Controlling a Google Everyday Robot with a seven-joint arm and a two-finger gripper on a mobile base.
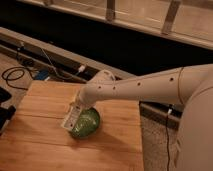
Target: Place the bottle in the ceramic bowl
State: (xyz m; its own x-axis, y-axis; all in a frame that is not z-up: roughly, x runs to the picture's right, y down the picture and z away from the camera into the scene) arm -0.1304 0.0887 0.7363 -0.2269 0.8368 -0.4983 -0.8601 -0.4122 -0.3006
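Where arm (145,86) stretches: pincer (75,109), bottle (70,119), bowl (86,124)

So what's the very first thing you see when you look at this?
The big white robot arm reaching in from the right across the wooden table. Its gripper holds a small white bottle, tilted at the left rim of the shiny green bowl in the middle of the table.

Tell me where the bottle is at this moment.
In the camera view, the bottle hangs tilted from the gripper over the left rim of the green ceramic bowl, on the wooden table.
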